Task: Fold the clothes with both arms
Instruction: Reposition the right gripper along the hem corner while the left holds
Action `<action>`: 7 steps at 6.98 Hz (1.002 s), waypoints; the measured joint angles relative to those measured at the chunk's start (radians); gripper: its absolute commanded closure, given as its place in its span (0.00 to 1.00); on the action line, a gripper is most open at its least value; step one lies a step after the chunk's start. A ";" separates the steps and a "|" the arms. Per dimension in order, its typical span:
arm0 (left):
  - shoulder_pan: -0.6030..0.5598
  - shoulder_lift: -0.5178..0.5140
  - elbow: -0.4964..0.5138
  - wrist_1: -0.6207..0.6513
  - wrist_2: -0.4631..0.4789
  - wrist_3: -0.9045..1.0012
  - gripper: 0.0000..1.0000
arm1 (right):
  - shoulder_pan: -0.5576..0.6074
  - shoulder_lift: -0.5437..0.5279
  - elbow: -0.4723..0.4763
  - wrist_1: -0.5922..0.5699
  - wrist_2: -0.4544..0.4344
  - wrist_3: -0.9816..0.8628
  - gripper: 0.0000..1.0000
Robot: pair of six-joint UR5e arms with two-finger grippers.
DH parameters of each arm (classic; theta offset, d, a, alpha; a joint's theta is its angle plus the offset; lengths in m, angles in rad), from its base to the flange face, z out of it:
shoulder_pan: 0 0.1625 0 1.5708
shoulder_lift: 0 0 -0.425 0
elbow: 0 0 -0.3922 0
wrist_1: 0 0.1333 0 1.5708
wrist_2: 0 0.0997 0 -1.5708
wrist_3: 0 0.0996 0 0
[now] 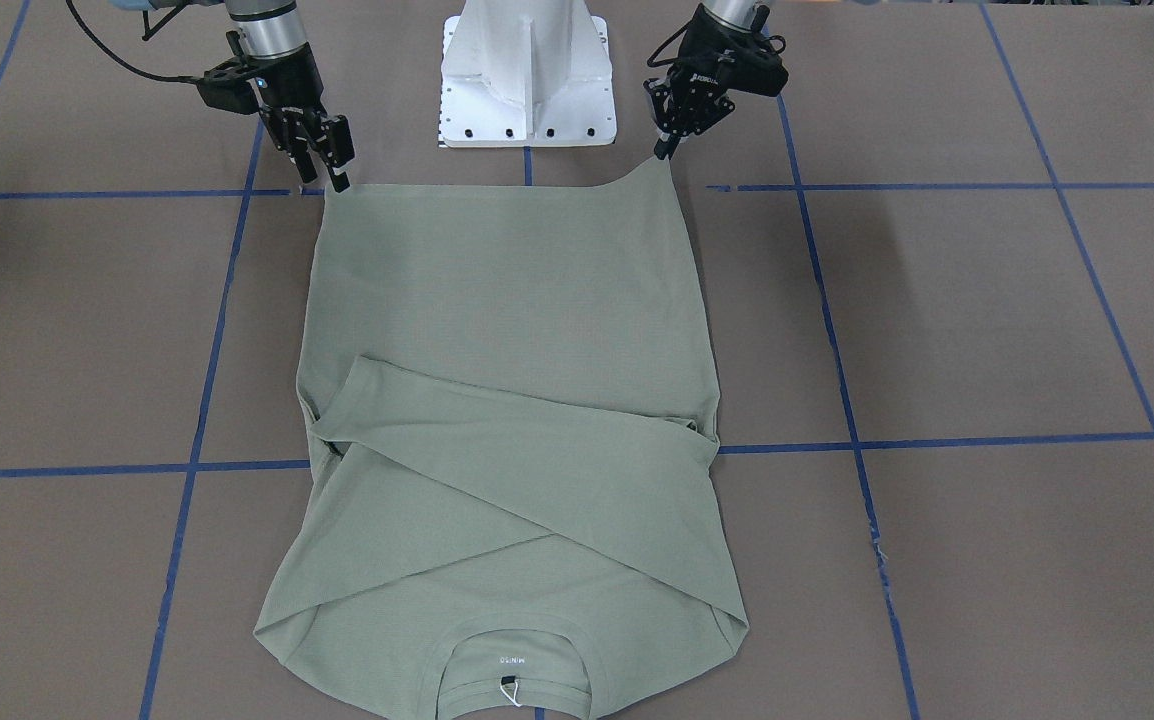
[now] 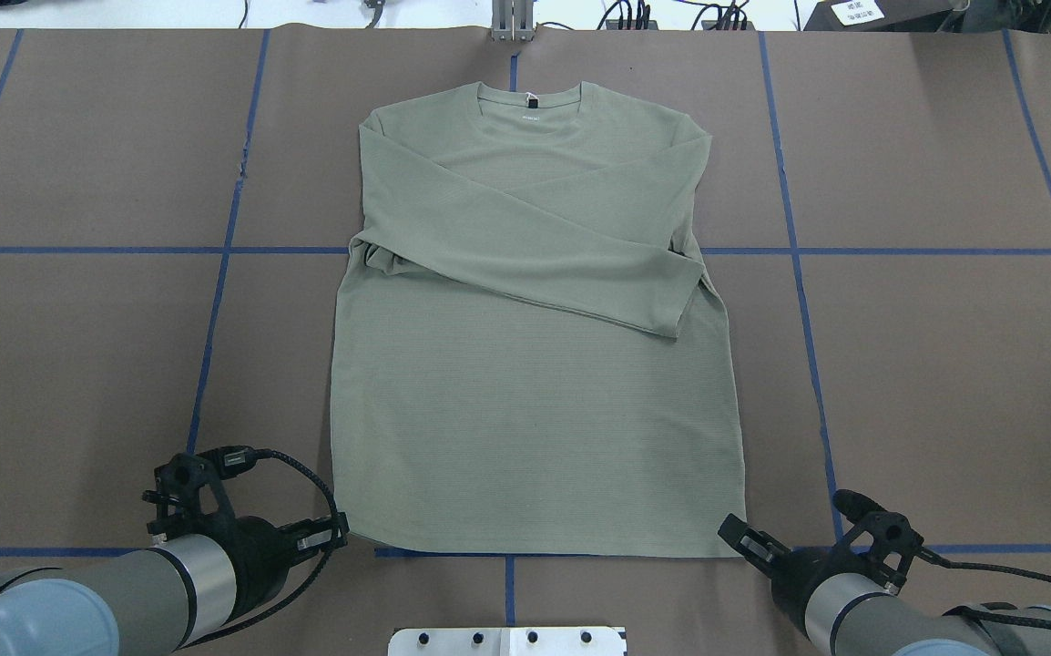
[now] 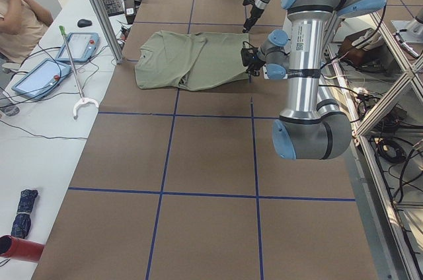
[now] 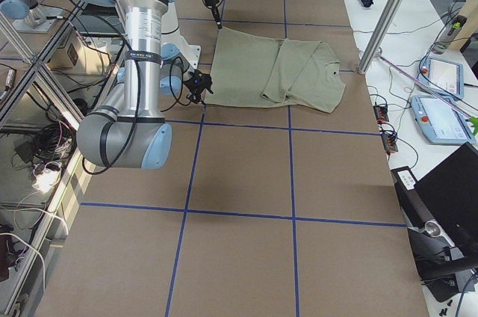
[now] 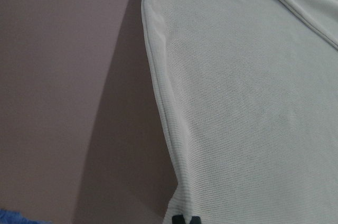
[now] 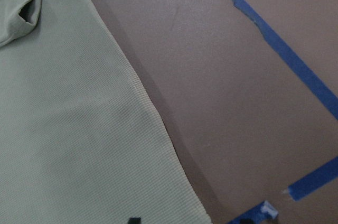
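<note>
1. My front-facing camera sits across the table [image 1: 987, 320] from the robot, looking steeply down, the white pedestal base [image 1: 527, 80] at its top edge.
2. My overhead camera looks forward and down from behind the robot; both show the whole shirt [image 2: 535, 383], turned end for end.
3. Side cameras stand high at opposite table ends, farther back: one has the left arm [image 3: 307, 62] nearest, the other the right arm [image 4: 142, 48].
4. Wrist cameras sit very close, each framing only a shirt edge and bare table.
</note>
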 measured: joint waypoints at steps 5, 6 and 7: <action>0.000 0.000 0.000 0.000 0.000 0.000 1.00 | -0.009 0.020 -0.028 -0.011 -0.006 -0.014 0.60; 0.000 0.000 0.000 0.000 0.000 0.000 1.00 | -0.009 0.020 -0.029 -0.012 -0.005 -0.015 0.77; -0.001 0.000 0.000 0.000 0.000 0.000 1.00 | -0.010 0.021 -0.029 -0.020 -0.005 -0.016 0.96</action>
